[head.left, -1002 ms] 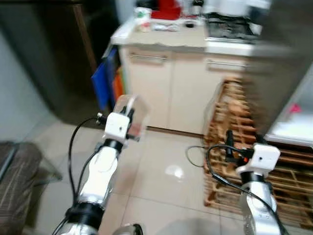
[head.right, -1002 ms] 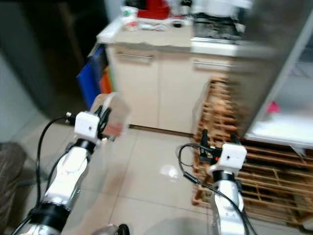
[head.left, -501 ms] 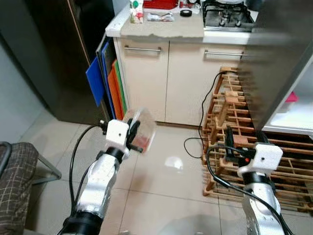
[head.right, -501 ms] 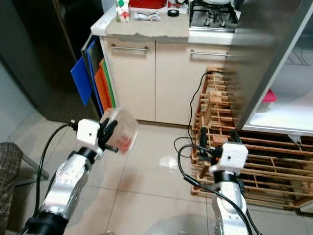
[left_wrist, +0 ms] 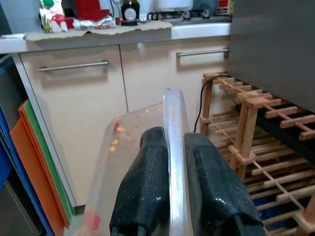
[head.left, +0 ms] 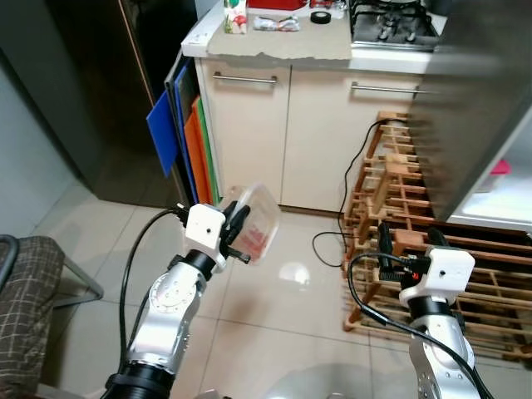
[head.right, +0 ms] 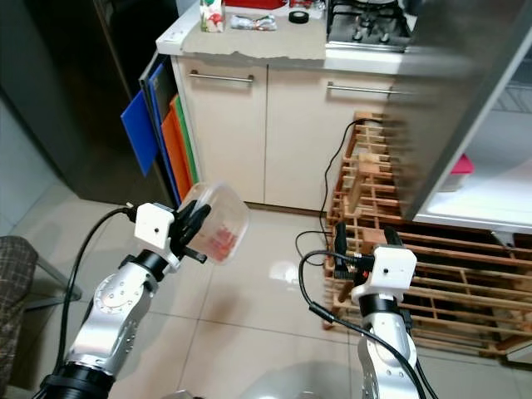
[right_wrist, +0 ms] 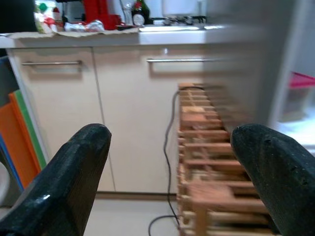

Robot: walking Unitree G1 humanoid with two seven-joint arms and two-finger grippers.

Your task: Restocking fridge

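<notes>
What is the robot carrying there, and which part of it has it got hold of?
A clear plastic container with something red inside. The left pincer pinches its rim, one finger on each side of the wall. The right pincer is open and holds nothing.

Both silver arms reach forward, the left gripper (left_wrist: 170,182) with its fingers pinched together on a clear container's (head.left: 258,224) wall, the right gripper (right_wrist: 177,162) spread wide, holding nothing.

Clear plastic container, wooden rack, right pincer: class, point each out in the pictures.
clear plastic container (head.right: 223,223), right eye view, its side wall.
wooden rack (head.left: 399,179), left eye view, upper slats.
right pincer (right_wrist: 172,162), right wrist view, between fingertips.
</notes>
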